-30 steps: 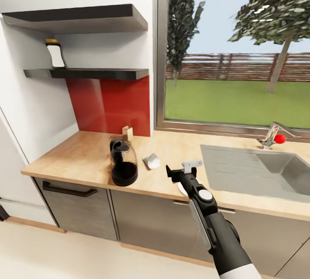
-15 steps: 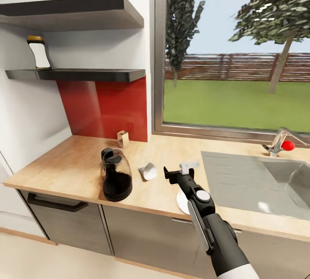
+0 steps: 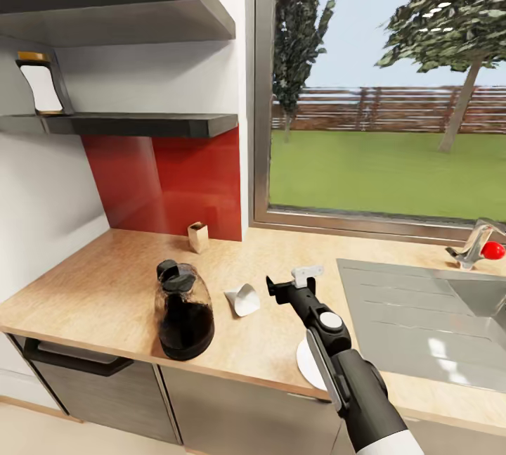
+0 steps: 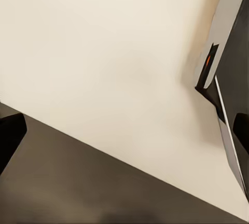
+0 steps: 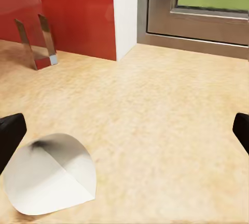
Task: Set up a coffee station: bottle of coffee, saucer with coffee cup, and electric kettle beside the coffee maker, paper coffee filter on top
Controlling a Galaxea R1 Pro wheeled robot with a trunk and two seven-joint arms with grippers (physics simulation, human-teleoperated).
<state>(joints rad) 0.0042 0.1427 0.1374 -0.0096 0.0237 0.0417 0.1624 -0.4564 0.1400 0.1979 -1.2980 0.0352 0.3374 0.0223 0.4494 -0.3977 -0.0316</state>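
Far left, the bottle of coffee (image 3: 41,86) stands upright on the lower kitchen shelf (image 3: 140,123), well above the worktop (image 3: 91,286). Below and to the right, the coffee maker (image 3: 184,311) sits near the worktop's front edge, with a small holder (image 3: 198,237) against the red backsplash behind it. Just right of the coffee maker lies the paper coffee filter (image 3: 244,299), on its side, apart from the pot.

Right again, the right hand (image 3: 295,283) hovers over the worktop close to the filter, its fingers spread wide and holding nothing; in the right wrist view the filter (image 5: 52,180) lies toward one fingertip, not centred between them. A white disc, probably the saucer (image 3: 306,363), peeks out under the forearm at the front edge.

The left hand (image 4: 124,130) has its fingertips set wide apart, facing a pale surface.

The filter is thin and light: closing off-centre would likely crumple it or skid it away. The forearm could also nudge the saucer off the edge.
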